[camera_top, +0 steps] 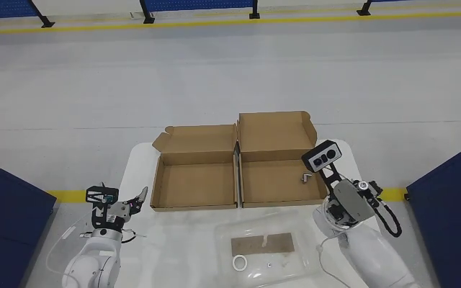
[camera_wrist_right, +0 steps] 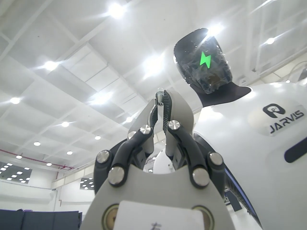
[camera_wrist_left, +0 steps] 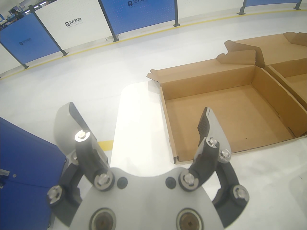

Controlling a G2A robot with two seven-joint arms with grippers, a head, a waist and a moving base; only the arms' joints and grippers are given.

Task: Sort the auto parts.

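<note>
Bottom centre of the top view, a clear tray [camera_top: 302, 263] holds a white ring [camera_top: 238, 263]. Lower left, the left gripper [camera_wrist_left: 139, 108] is spread wide over bare table beside the left box [camera_top: 194, 183]. Lower right, the right gripper [camera_wrist_right: 160, 98] is clenched on a small bolt [camera_wrist_right: 159, 99], its long axis seemingly along the fingers. The right box [camera_top: 270, 180] touches the left one.

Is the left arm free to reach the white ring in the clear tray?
Probably yes: the left arm's jaws stand open and empty, and the ring lies uncovered in the tray, nothing between.
</note>
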